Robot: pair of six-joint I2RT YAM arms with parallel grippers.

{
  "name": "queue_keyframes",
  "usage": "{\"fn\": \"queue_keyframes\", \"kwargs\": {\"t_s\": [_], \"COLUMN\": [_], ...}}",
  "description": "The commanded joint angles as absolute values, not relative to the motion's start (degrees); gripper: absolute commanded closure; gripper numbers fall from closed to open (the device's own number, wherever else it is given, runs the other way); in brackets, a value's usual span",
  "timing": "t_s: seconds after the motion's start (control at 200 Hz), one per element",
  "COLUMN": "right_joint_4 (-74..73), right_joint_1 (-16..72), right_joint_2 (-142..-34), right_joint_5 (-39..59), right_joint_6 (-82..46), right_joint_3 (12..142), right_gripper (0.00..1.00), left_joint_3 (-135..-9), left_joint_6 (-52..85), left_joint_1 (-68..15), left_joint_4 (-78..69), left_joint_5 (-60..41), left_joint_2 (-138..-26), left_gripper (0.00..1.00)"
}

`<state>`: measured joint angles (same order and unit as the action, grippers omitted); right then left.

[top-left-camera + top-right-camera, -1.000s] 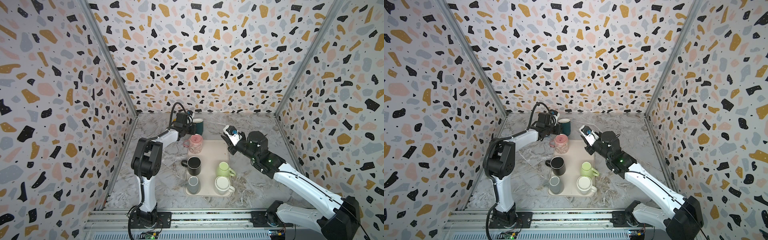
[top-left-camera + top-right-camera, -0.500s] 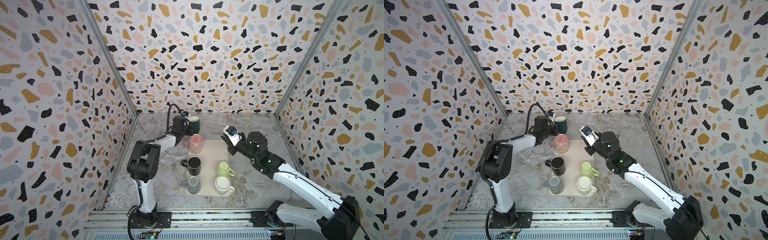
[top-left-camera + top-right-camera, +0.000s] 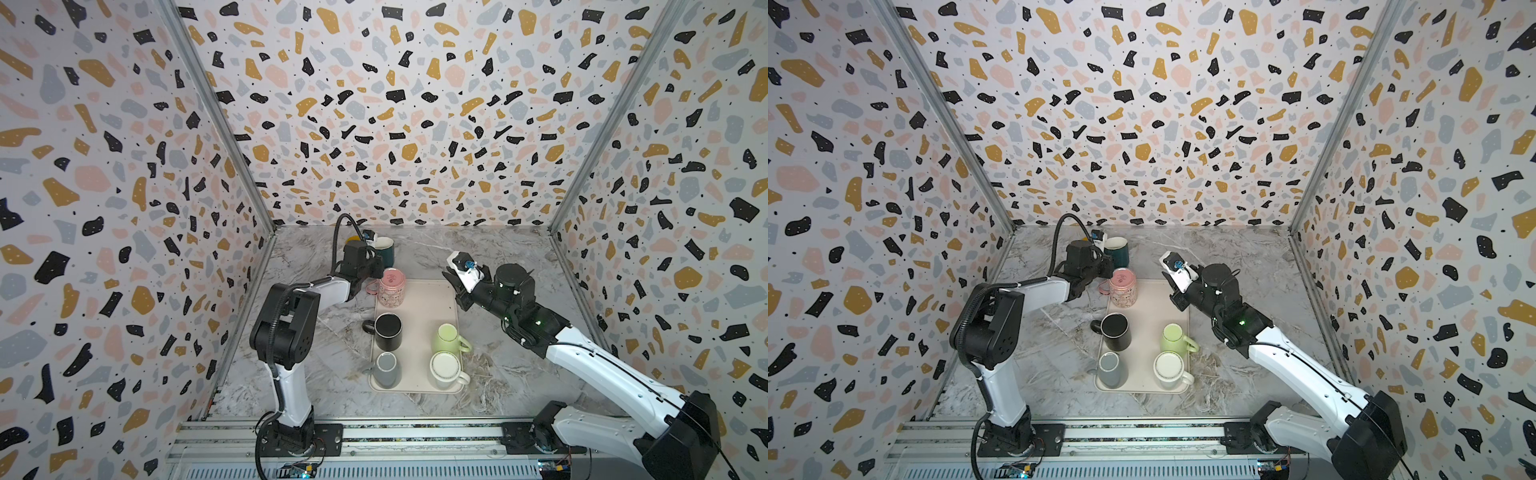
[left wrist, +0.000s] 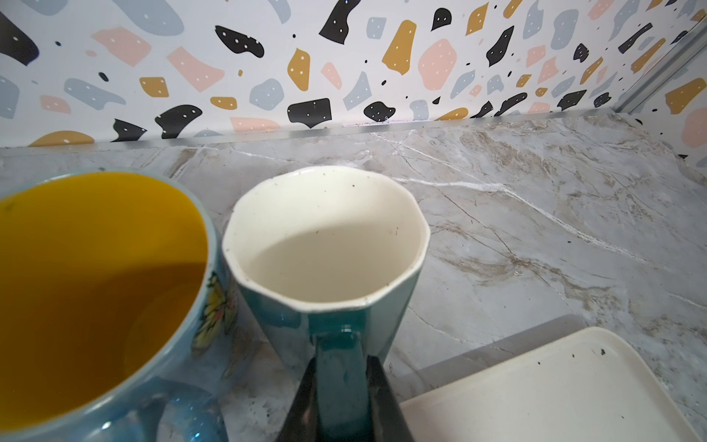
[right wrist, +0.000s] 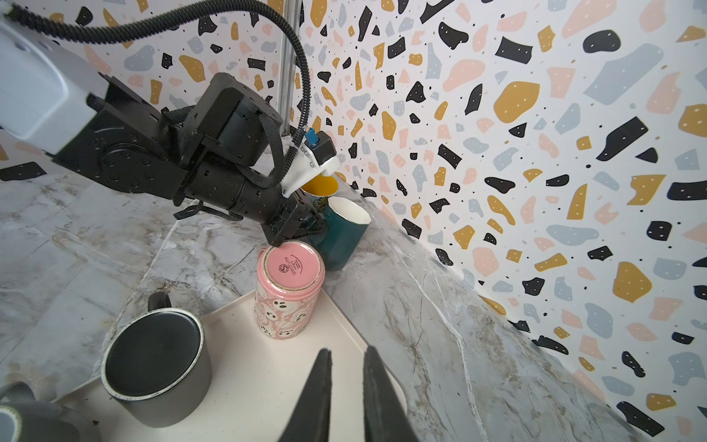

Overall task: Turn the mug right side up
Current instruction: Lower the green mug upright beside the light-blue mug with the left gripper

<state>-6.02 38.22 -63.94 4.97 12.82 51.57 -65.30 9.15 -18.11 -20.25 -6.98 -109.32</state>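
The teal mug (image 3: pixel 384 251) stands right side up on the marble table (image 3: pixel 498 257), its pale inside facing upward, at about 11 o'clock from the middle of the cream tray (image 3: pixel 419 307) in both top views and off the tray. The left gripper (image 4: pixel 341 382) is clamped on the mug's handle (image 4: pixel 338 356), one finger on each side. A blue mug with a yellow inside (image 4: pixel 95 287) stands just beside the teal mug, at its 10 o'clock in a top view. At its 6 o'clock, a pink mug (image 3: pixel 391 286) sits upside down on the tray's far left corner. A black mug (image 3: pixel 388 330) sits base up further down the tray. The right gripper (image 5: pixel 347 350) hovers at about 1 o'clock from the tray's middle, fingers nearly together with nothing between them.
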Motion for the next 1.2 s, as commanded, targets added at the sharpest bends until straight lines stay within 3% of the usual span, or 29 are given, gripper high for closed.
{"fn": "queue_keyframes", "kwargs": {"t_s": [0.0, 0.776, 1.196], "right_joint_4": [-6.80, -6.41, -7.20], "right_joint_1": [37.99, 37.94, 37.95], "right_joint_2": [-63.28, -63.94, -64.62], "right_joint_5": [5.36, 4.92, 6.00], "right_joint_6": [11.80, 11.74, 11.25], "right_joint_3": [51.40, 51.60, 51.68], "right_gripper": [0.82, 0.82, 0.82], "left_joint_3": [-65.79, -67.93, -67.60], "left_joint_6": [7.38, 5.60, 5.47], "left_joint_1": [-18.07, -18.03, -17.58], "left_joint_4": [-30.49, -29.90, -29.45], "left_joint_5": [-7.42, -7.91, -8.17], "left_joint_2": [-107.42, -112.13, -108.48], "left_gripper": [1.00, 1.00, 1.00]}}
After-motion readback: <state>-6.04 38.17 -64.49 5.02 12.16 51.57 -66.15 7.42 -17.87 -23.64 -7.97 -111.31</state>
